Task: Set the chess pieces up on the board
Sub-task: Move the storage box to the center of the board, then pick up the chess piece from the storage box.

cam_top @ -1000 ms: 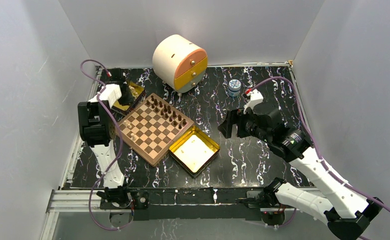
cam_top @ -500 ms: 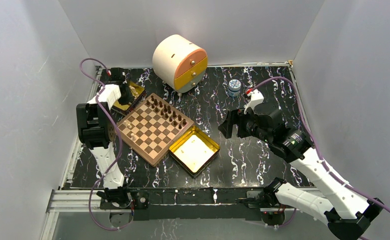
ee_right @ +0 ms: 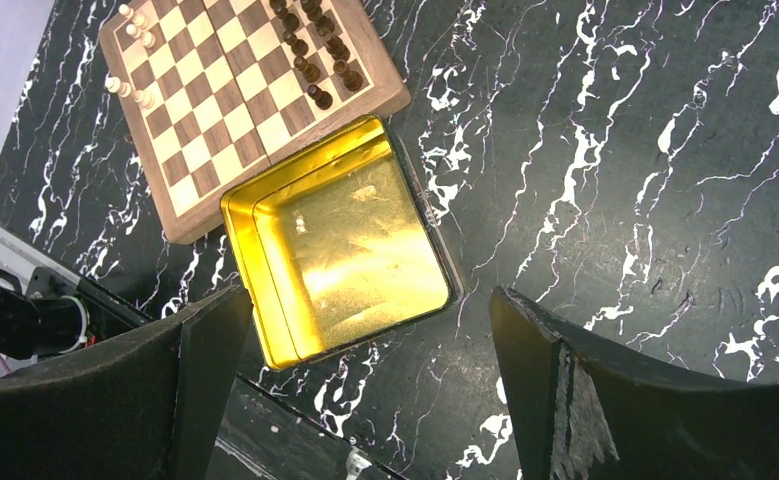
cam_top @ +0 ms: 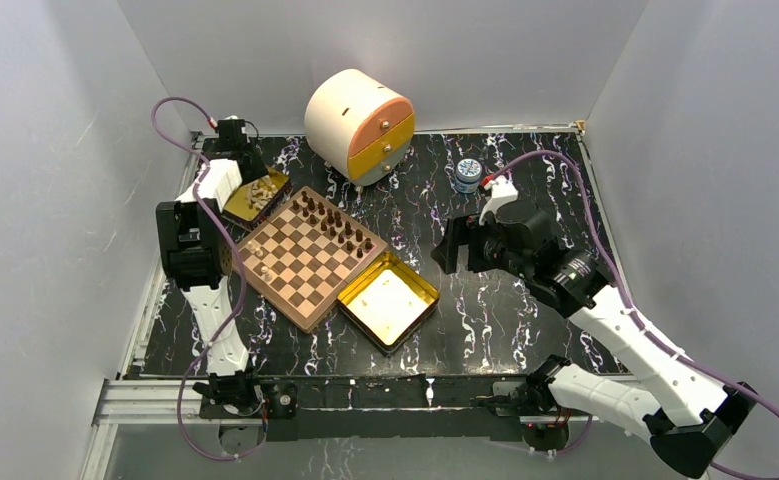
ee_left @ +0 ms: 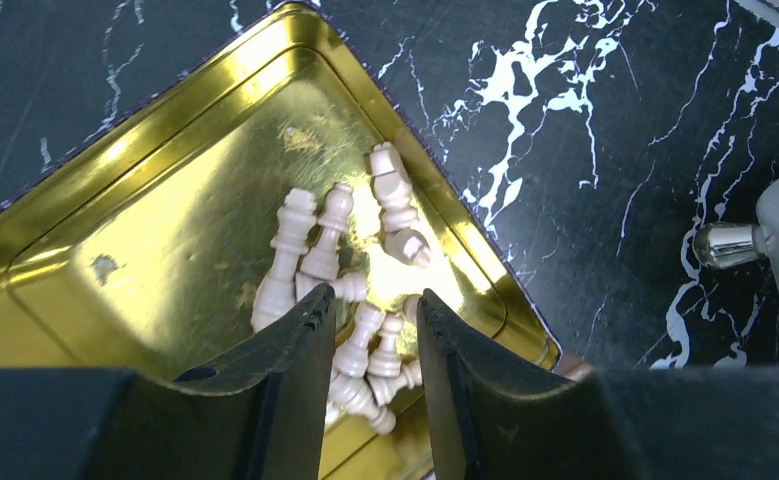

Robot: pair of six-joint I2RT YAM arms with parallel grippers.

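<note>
The left end effector (ee_left: 373, 325) hangs over a gold tin (ee_left: 115, 250) holding light chess pieces (ee_left: 315, 255), its fingers slightly parted and pinching nothing. The right end effector (ee_right: 365, 340), spread wide, hovers over bare table to the right of a second gold tin (ee_right: 345, 240) just beside the board (cam_top: 305, 262), where dark pieces (cam_top: 337, 222) line one edge.

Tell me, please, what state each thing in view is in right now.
Board: flat, partly set.
Dark pieces: standing in rows along one board edge.
Placed light pieces: few, standing opposite.
Far tin: open.
Loose light pieces: lying heaped in the far tin.
Near tin: open, empty.
Drawer box: drawers shut.
Left gripper: slightly open over the heap, holding nothing.
Right gripper: wide open, empty.
</note>
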